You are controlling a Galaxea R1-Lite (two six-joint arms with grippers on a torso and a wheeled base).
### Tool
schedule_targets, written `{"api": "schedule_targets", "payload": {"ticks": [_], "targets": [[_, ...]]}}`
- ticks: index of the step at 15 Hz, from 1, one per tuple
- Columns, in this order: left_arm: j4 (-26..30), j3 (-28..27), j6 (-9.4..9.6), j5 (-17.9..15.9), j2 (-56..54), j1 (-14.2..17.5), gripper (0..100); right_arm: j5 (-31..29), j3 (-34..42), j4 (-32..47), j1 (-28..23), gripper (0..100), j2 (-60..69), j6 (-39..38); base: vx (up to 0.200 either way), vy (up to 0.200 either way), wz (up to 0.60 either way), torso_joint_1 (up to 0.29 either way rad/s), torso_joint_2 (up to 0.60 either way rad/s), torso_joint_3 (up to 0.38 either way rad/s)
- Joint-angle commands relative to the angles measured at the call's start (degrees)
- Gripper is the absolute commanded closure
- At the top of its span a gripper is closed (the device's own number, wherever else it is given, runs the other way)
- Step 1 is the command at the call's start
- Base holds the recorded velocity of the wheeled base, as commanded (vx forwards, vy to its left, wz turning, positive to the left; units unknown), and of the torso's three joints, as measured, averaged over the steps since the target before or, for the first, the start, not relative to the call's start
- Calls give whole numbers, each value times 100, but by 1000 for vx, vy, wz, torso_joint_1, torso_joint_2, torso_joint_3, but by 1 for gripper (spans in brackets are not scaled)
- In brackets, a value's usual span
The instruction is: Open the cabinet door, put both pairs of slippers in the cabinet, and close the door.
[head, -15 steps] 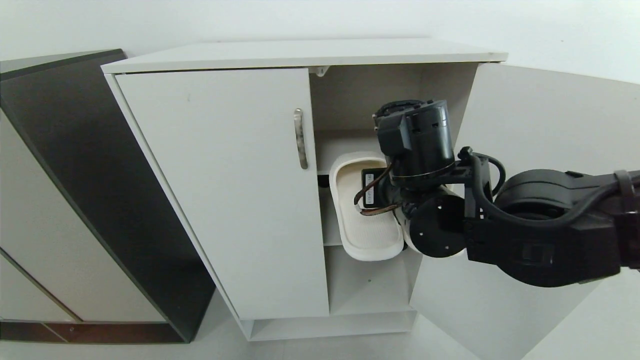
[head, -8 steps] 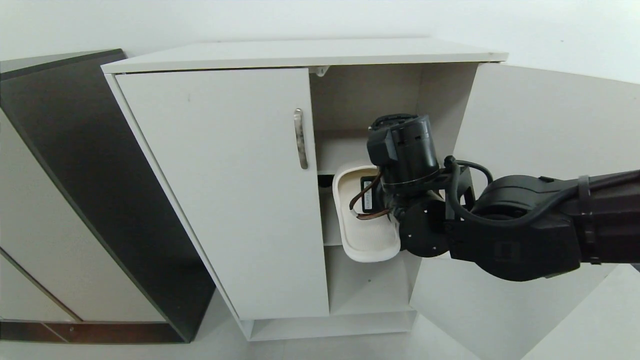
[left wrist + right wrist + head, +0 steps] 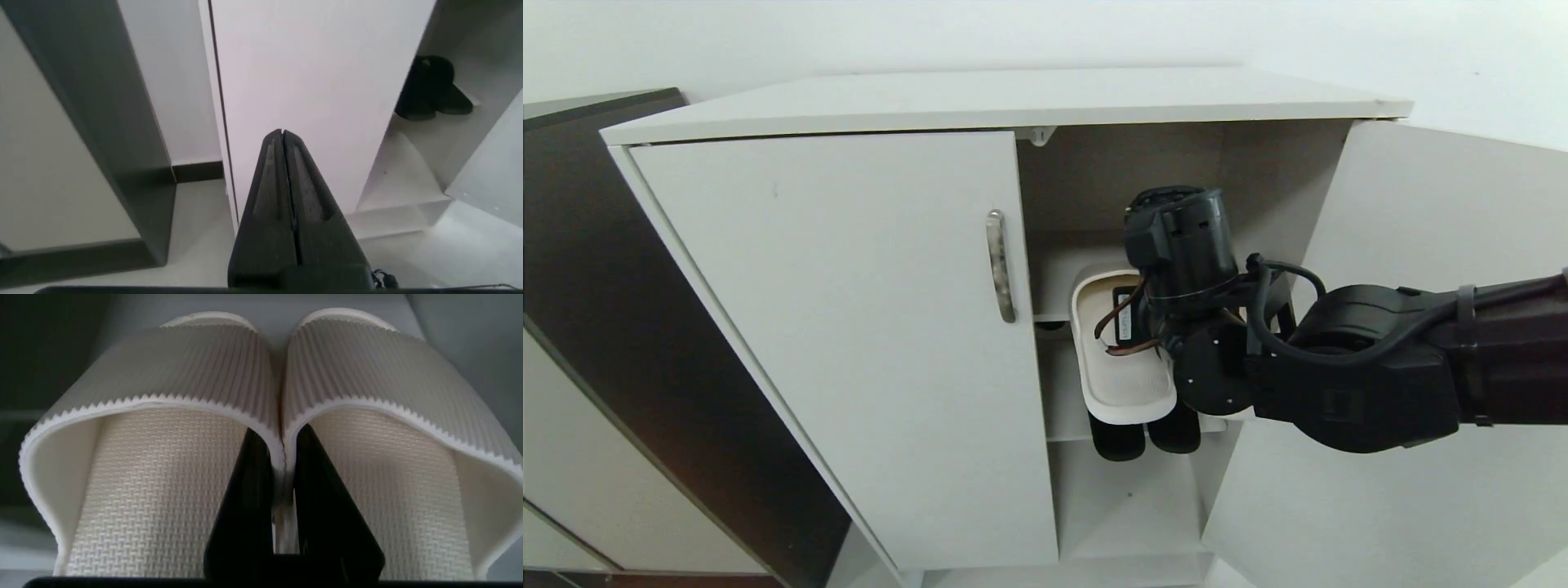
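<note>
At the open right half of the cabinet point(image 3: 1013, 94), the right hand point(image 3: 279, 445) pinches the white slippers point(image 3: 1127, 392) as a pair: its two fingers sit one inside each slipper and press the adjoining inner walls together. The pair is held side by side, toes pointing into the cabinet at the level of the upper shelf point(image 3: 1054, 314) and heels projecting past that shelf's front edge. Whether the soles already rest on the shelf cannot be told. On the next shelf down, directly beneath the held pair, the black slippers point(image 3: 1117, 445) lie side by side with their heels overhanging the front edge. The right door point(image 3: 1421, 245) stands swung wide open on the far side of the right arm. The left door point(image 3: 849, 327) is closed, its handle point(image 3: 1000, 265) next to the opening. The left hand point(image 3: 283, 139) is pressed together with nothing between its fingers and hangs low in front of the closed left door, above the floor point(image 3: 196, 220). Task status, as judged: the door is open and the first pair is stored. The second pair is at the cabinet but not yet released. Remaining steps are to seat the white pair fully on a shelf, release it, clear the arm from the opening and close the right door.
</note>
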State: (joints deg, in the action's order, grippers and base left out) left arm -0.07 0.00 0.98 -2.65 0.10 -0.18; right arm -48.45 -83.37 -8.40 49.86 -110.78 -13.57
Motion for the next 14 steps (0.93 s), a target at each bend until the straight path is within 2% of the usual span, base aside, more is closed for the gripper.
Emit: {"api": "schedule_targets", "payload": {"ticks": [1,3,7,9,14], "targets": [[-1,0,-1,1,-1,9,100,2,5,-13,-29,100,3,12,200,0,0,2,7,-2],[-1,0,-10,1,-1,1,100,2,14,-39,-64,100,-32,91,200,0,0,2,2,-2],[-1,0,-10,1,-1,9,100,90,23,-329,-64,100,-67,100,0,0,0,0,0,0],[-1,0,-10,1,-1,1,100,345,-4,-434,-108,100,-164,91,0,0,0,0,0,0],[-1,0,-10,1,-1,9,100,599,-768,-434,-521,100,-726,118,0,0,0,0,0,0]]}}
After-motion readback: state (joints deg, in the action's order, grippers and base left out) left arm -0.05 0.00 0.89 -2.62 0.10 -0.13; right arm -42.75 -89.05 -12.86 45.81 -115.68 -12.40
